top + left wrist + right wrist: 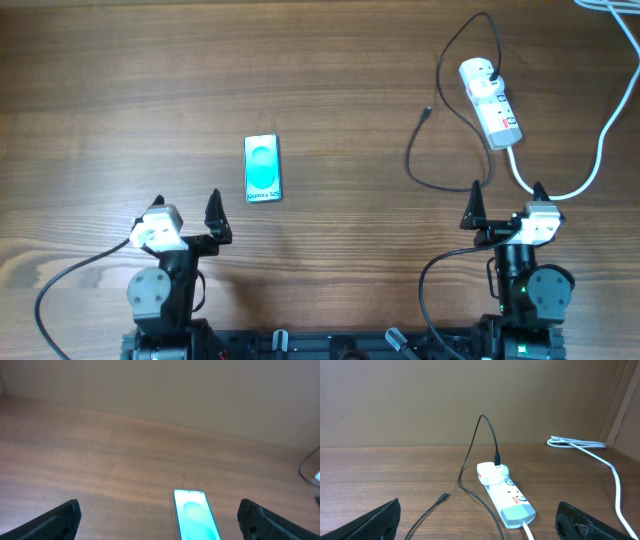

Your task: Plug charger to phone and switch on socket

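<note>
Both claws stand wide apart with nothing between them: the left gripper (186,202) hangs over bare table (330,80) well to the left of the power strip (492,105) and nearer the robot, and the right gripper (506,192) hangs just on the robot's side of the strip. The phone (262,168) lies flat and face up, far left of the strip and just beyond the left claw. The charger (408,160) rises from the white adapter (477,72) at the far end of the strip, then loops loosely to the strip's left. Its plug tip (426,114) rests on the wood near the strip and well apart from the phone. We judge the cable light and limp, so it will trail and twist. We would pinch the stiff little plug body just behind the tip, not the cord. The phone looks thin, smooth and likely to slide when pushed, so we would brace it by its long edges. The strip's switches are small and need one careful fingertip.
</note>
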